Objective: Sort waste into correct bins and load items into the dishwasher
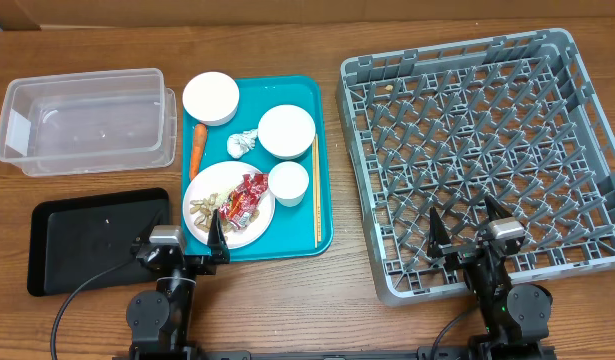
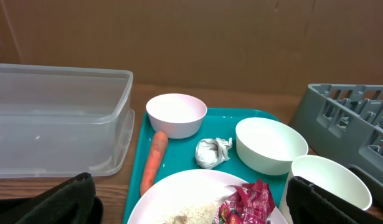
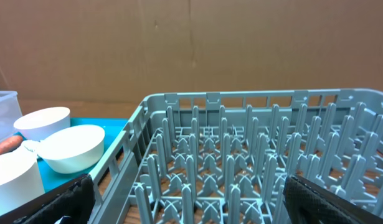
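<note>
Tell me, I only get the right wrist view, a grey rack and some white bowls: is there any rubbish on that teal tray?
Observer: Yes, a red wrapper lies on a white plate at the robot-side end of the teal tray.
Operator: Where could it be thrown?
Observer: A shallow black tray sits just left of the teal tray.
Operator: Anything else to wash?
Observer: Yes, wooden chopsticks lie along the teal tray's right edge.
</note>
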